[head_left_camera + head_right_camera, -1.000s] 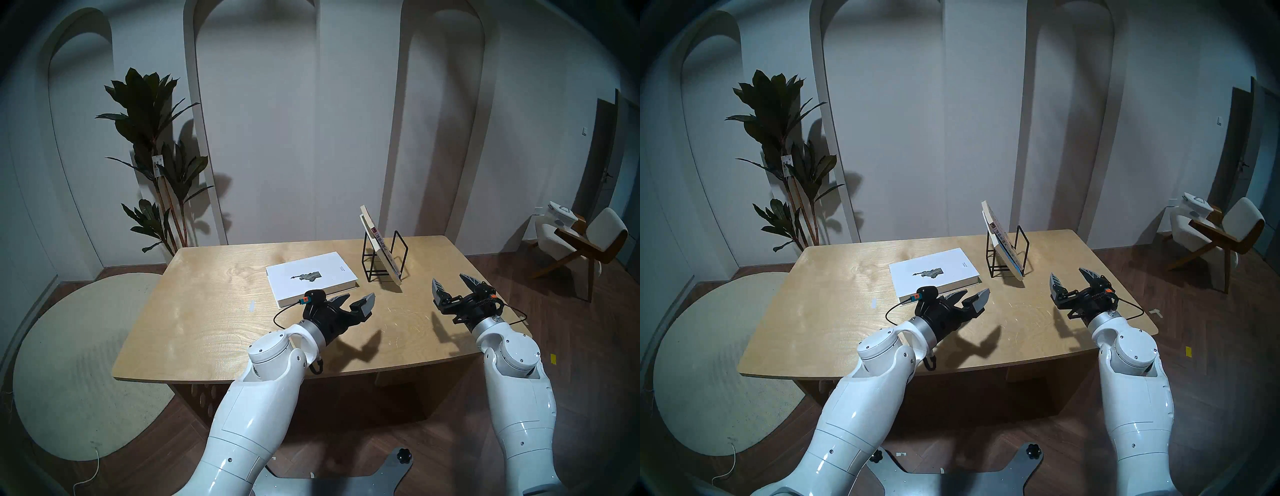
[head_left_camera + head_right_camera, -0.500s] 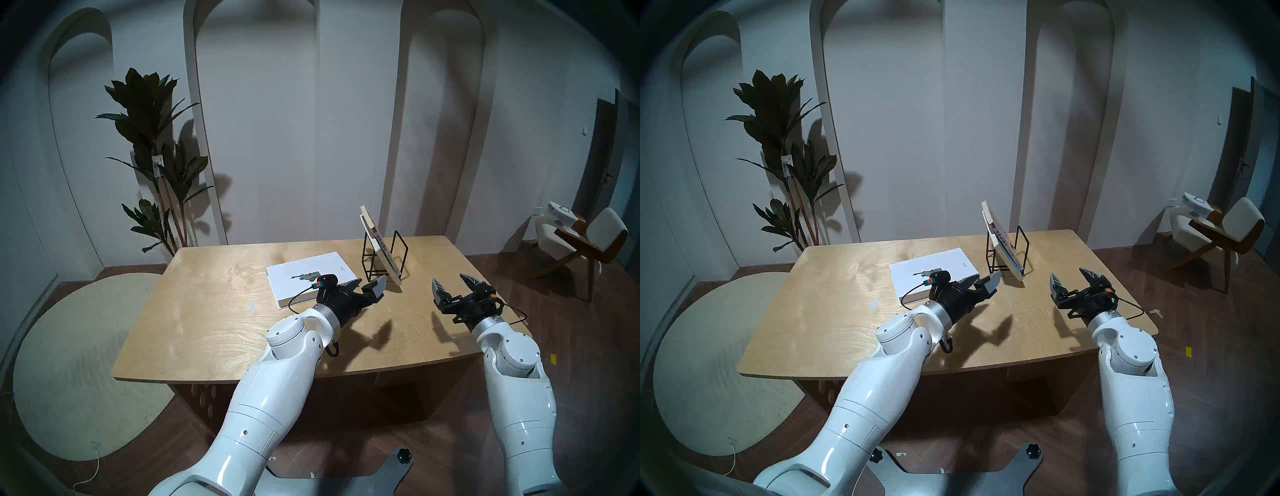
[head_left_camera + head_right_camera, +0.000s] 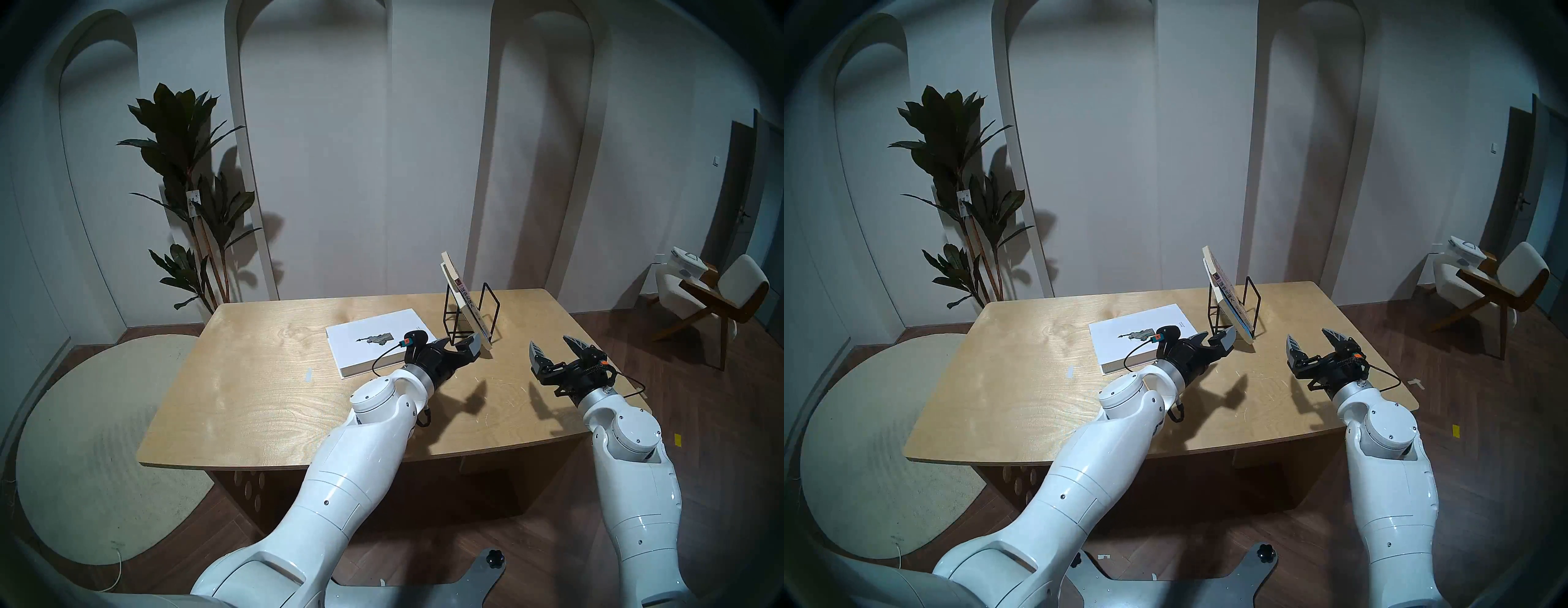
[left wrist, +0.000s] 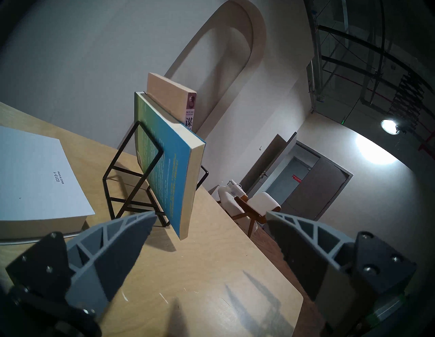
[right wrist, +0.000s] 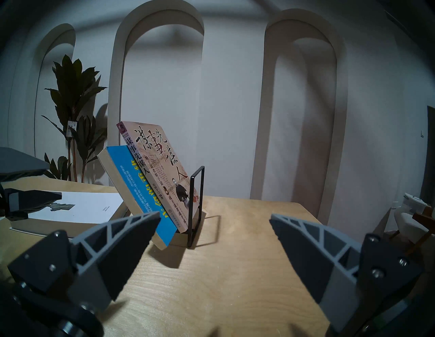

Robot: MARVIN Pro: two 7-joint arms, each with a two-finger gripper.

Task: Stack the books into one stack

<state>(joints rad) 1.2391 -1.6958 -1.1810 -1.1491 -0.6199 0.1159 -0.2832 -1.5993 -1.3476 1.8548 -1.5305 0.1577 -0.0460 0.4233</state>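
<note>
Head view: our left pincer [image 3: 460, 344], spread wide and empty, has closed in on the blue-green book [image 4: 164, 164]; grab looks next.

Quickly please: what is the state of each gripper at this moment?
Left gripper: open, holding nothing, close to the blue-green book in the wire rack.
Right gripper: open, holding nothing.

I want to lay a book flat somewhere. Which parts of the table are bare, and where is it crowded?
Bare: the table's wide stretch left of the white book, and the near strip between the left gripper and right gripper. Crowded: the far right, where the wire rack holds two leaning books beside the white one.
</note>
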